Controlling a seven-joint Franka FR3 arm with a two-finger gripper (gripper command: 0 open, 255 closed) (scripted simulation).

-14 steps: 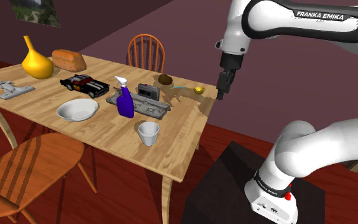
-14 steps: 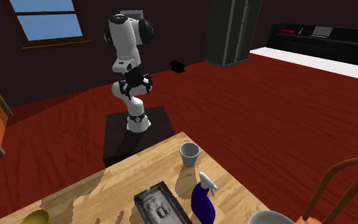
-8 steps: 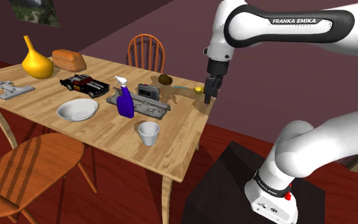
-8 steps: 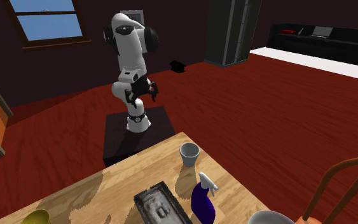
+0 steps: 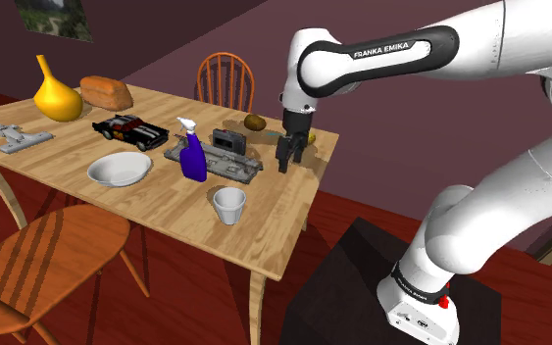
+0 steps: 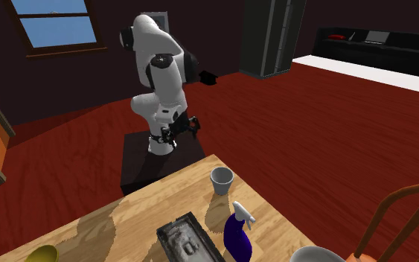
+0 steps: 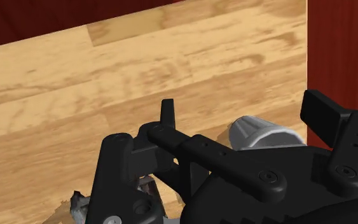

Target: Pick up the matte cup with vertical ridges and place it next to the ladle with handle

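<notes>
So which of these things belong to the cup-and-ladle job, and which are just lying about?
Job: ridged white cup, yellow ladle, gripper.
Lying about: spray bottle, toy car, white bowl, bread loaf, yellow vase.

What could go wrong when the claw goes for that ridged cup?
1. The ridged cup stands close to the table's edge. A bump from the open claw might tip it or push it off.
2. The blue spray bottle and the grey tray lie between the claw and much of the table. The arm could knock the tall bottle over while it carries the cup.
</notes>
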